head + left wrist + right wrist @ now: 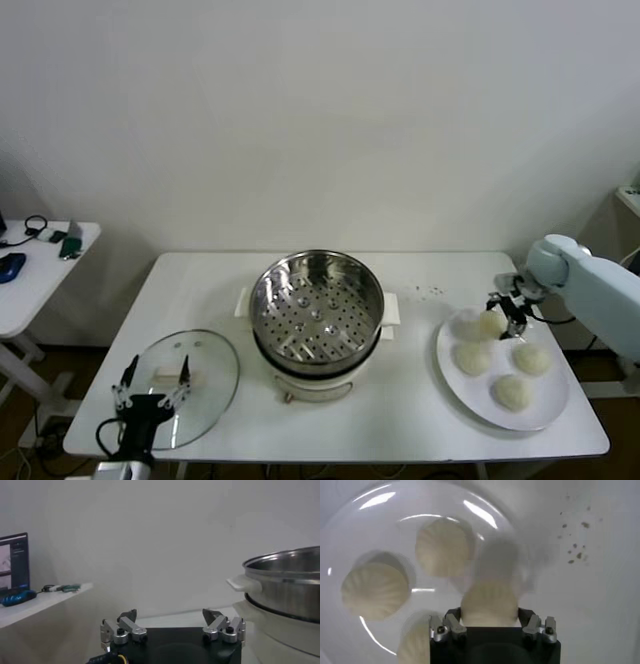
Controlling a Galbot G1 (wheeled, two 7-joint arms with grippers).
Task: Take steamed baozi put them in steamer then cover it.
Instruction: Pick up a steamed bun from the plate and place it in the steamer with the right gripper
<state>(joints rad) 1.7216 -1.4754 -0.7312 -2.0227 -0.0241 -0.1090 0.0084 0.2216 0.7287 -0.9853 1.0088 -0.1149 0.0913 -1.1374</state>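
Note:
The steamer [316, 306], a shiny steel pot with a perforated tray on a white base, stands mid-table; it also shows in the left wrist view [290, 582]. My right gripper [503, 312] is open over one baozi [490, 323] at the far edge of the white plate [548, 410]. In the right wrist view the baozi [489, 602] sits between the fingers of my right gripper [489, 617]. Three more baozi [472, 357] lie on the plate. My left gripper [152, 385] is open and empty at the front left [170, 617].
A round glass lid with a white handle [190, 375] lies flat at the table's front left, under my left gripper. A small side table [30, 270] with cables stands to the left. Dark crumbs [432, 291] lie behind the plate.

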